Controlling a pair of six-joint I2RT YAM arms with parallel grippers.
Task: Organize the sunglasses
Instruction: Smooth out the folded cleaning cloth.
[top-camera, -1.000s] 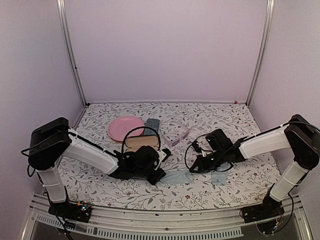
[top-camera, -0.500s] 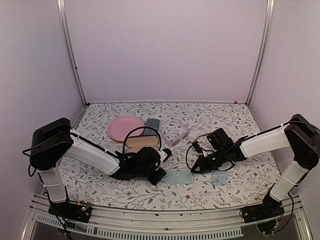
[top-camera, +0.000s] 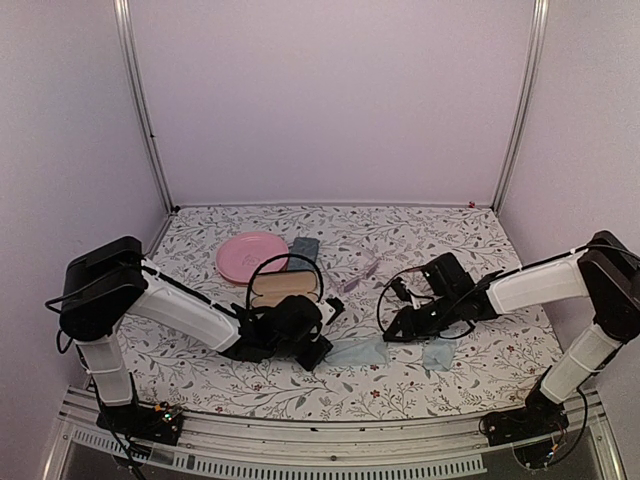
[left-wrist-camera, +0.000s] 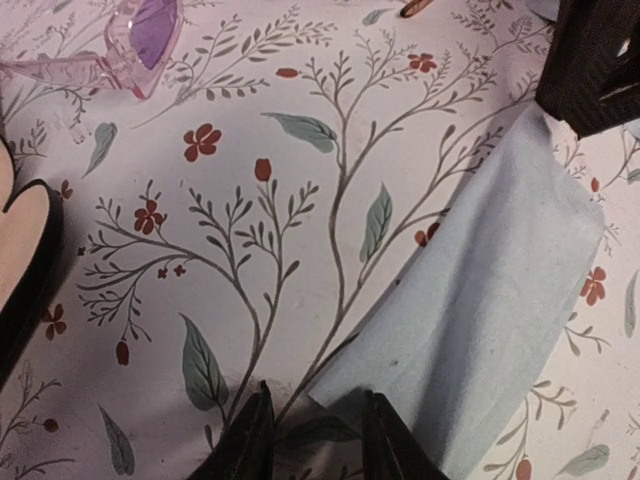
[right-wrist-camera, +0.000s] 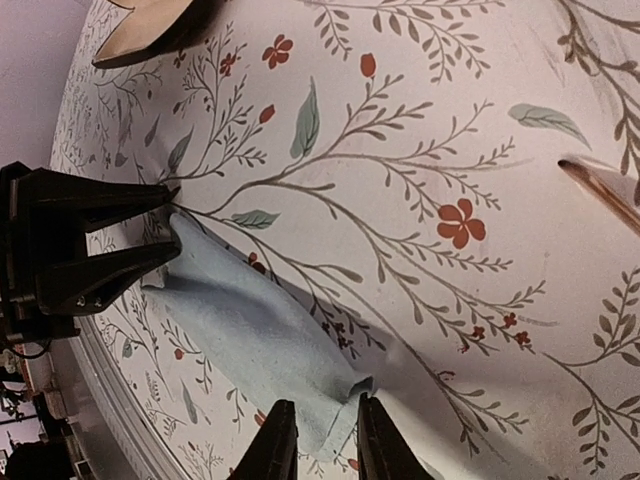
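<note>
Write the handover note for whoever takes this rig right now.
Left gripper: open, low at the table, a corner of the blue cloth between its tips.
Right gripper: jaws slightly apart over the cloth's opposite edge, not visibly pinching.
Pale pink sunglasses: loose on the table beyond the cloth, right of the open black case.
Reddish-brown sunglasses: only what seems a temple shows, near the right gripper.
Done: neither pair put away.
Left: case both pairs; probably clear the cloth first.
</note>
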